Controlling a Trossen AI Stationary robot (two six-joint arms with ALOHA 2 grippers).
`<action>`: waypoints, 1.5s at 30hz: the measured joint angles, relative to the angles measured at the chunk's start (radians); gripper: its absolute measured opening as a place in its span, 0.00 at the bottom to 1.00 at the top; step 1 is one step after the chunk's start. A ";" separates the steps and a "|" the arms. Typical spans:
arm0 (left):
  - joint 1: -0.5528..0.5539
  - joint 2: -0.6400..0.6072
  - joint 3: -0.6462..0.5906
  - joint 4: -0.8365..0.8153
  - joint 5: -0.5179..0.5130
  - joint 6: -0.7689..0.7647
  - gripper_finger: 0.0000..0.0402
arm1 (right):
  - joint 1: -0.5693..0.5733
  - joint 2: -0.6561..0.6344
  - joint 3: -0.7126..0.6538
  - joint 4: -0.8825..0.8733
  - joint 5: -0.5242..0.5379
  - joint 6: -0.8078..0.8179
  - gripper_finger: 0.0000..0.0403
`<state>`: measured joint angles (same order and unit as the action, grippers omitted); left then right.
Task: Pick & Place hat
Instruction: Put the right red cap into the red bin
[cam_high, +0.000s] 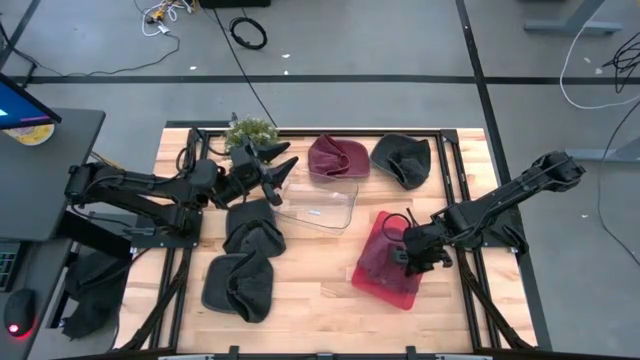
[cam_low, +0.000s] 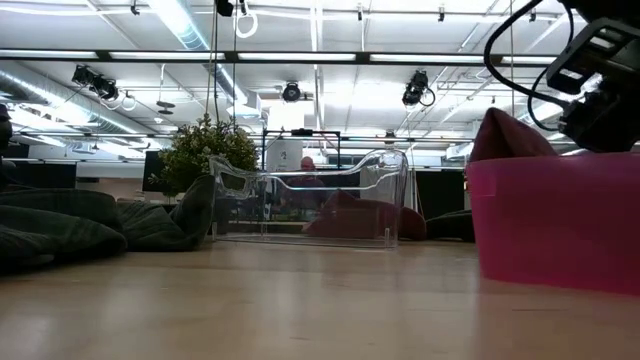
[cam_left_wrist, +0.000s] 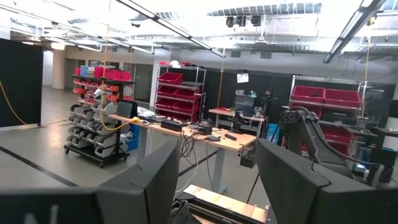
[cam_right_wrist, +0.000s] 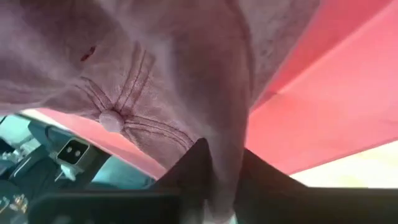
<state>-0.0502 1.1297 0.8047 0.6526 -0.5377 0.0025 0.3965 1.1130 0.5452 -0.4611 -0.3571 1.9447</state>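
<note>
A maroon hat (cam_high: 378, 256) sits in the tilted red bin (cam_high: 392, 290). In the low view its top (cam_low: 508, 136) shows above the bin's rim. My right gripper (cam_high: 415, 250) is over that bin and shut on this hat. My left gripper (cam_high: 283, 170) is open and raised, level above the clear bin's (cam_high: 322, 206) far left corner. It touches nothing, and its wrist view looks out into the room. A second maroon hat (cam_high: 336, 157) and a dark hat (cam_high: 402, 158) lie at the table's far side. Two dark hats (cam_high: 252, 226) (cam_high: 240, 286) lie to the left. My right gripper pinches a fold of the maroon hat's crown (cam_right_wrist: 219, 155) between its two fingers, a little away from the top button (cam_right_wrist: 111, 120). The fingers come from above, slanting in from the table's right. The hat lies inside the red bin, with the bin's wall (cam_right_wrist: 323, 118) just behind it.
A small plant (cam_high: 250, 130) stands at the far edge behind my left gripper. The clear bin (cam_low: 310, 200) is in the middle of the table, with bare wood (cam_high: 320, 290) in front of it. Black frame rails (cam_high: 470, 180) border the table's right side.
</note>
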 joint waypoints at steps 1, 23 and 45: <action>0.000 0.000 0.000 0.000 0.000 0.000 0.54 | 0.000 0.000 0.000 0.006 -0.006 0.000 0.23; 0.000 0.000 0.000 -0.022 0.000 0.000 0.54 | 0.004 -0.168 0.090 -0.015 0.076 0.010 0.64; 0.001 0.000 0.000 -0.022 -0.049 0.000 0.54 | -0.116 0.166 0.174 0.232 0.269 -0.606 0.16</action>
<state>-0.0490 1.1297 0.8051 0.6304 -0.5870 0.0025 0.2806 1.2787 0.7189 -0.2292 -0.0883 1.3389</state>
